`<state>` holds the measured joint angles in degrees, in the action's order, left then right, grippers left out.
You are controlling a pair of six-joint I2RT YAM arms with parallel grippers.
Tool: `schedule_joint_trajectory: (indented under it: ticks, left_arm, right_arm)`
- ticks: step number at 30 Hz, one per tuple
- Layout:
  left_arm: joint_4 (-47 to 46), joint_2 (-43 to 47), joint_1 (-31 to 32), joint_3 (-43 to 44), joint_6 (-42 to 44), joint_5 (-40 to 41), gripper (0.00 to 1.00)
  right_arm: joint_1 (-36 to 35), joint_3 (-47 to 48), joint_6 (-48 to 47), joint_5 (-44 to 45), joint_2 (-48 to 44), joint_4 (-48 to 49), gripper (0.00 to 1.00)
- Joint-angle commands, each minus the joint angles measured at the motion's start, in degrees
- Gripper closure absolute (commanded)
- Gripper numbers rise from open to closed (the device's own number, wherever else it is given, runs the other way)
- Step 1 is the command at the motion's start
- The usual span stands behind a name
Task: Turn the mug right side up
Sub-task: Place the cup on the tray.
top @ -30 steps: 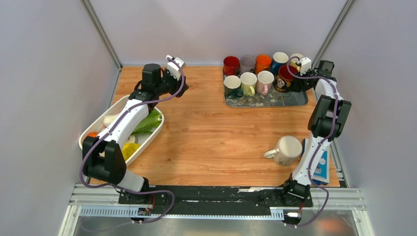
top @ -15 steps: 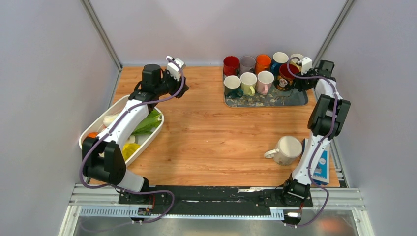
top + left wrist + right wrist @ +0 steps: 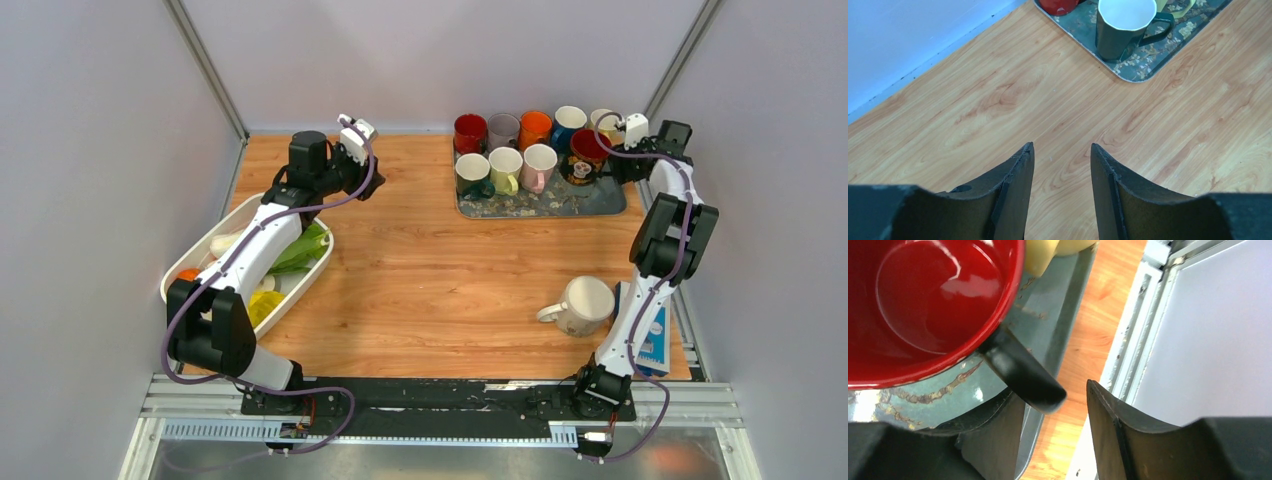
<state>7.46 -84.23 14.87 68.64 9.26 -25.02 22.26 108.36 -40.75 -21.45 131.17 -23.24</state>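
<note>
A cream patterned mug [image 3: 583, 305] stands upside down on the wooden table at the front right, its handle pointing left, next to the right arm's lower link. My right gripper [image 3: 618, 163] is far from it, at the right end of the tray [image 3: 600, 203]. Its jaws are open [image 3: 1054, 390], with the black handle [image 3: 1020, 371] of a dark mug with a red inside [image 3: 923, 305] just ahead of the gap and not gripped. My left gripper [image 3: 374, 178] is open and empty [image 3: 1062, 146] over bare wood at the back left.
The tray holds several upright mugs, among them a dark green one [image 3: 1125, 27]. A white basket [image 3: 322, 268] with green and yellow items stands at the left. A blue box [image 3: 652, 340] lies at the right edge. Walls enclose the table.
My right gripper has shifted a little to the right, away from the red-inside mug on the tray. The left arm and the cream mug have not moved.
</note>
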Motion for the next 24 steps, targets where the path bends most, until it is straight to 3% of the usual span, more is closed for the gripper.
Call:
schedule_joint_trajectory:
  ticks: [1,8,13,16,20,24]
  left_arm:
    - [-1.04,1.73,-0.11,-0.09,-0.19,-1.16,0.48]
    - [-0.78,1.88,-0.16,-0.07,0.24,-0.91,0.48]
    - [-2.01,1.89,-0.16,-0.49,0.26,-0.79,0.48]
    - [-3.19,1.79,-0.19,-1.49,-0.26,-1.05,0.48]
    - [-4.55,0.67,-0.13,-2.00,-1.13,-2.27,0.48]
    - [-5.76,-1.14,-0.15,-2.05,-1.28,-4.27,0.48]
  right_arm:
    - [0.07,4.20,2.90,1.14,0.42,3.39,0.47]
    - [0.06,2.61,4.89,2.80,-1.52,4.26,0.46]
    - [0.40,-8.02,7.50,5.06,-13.85,4.11,0.40]
    - [0.55,-16.56,10.30,3.77,-23.56,2.71,0.31]
    - [0.62,-22.79,11.14,-4.36,-34.26,-4.99,0.21]
    - [0.64,-25.67,3.69,-19.24,-40.65,-20.55,0.11]
